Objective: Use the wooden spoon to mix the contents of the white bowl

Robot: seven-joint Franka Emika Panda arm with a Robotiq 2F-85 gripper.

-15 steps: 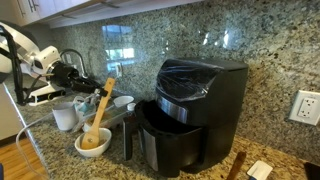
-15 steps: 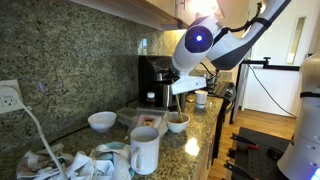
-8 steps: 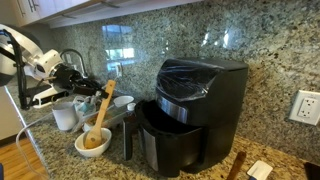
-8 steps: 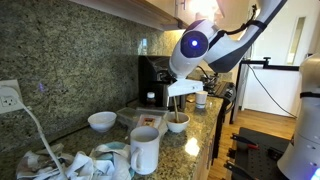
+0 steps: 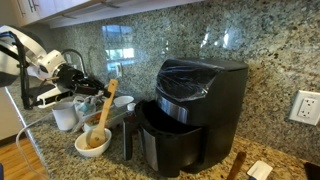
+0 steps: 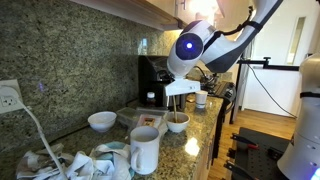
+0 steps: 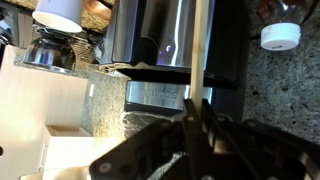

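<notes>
The wooden spoon (image 5: pixel 104 108) stands tilted with its head in the white bowl (image 5: pixel 82 150), among the tan contents (image 5: pixel 93 141). My gripper (image 5: pixel 100 92) is shut on the spoon's handle, near its top, above the bowl. In an exterior view the spoon (image 6: pixel 172 106) hangs from the gripper (image 6: pixel 178 90) into the bowl (image 6: pixel 178 127). In the wrist view the fingers (image 7: pixel 190 112) clamp the pale handle (image 7: pixel 200 45), which runs straight up the picture. The bowl is out of the wrist view.
A black air fryer (image 5: pixel 195 110) with its drawer pulled out stands close beside the bowl. A white cup (image 5: pixel 65 116) and a small white dish (image 5: pixel 123 102) stand behind it. A white mug (image 6: pixel 145 150) and another white bowl (image 6: pixel 102 121) share the granite counter.
The gripper has shifted a little toward the air fryer, and the spoon's handle has moved that way too, while its head stays in the bowl.
</notes>
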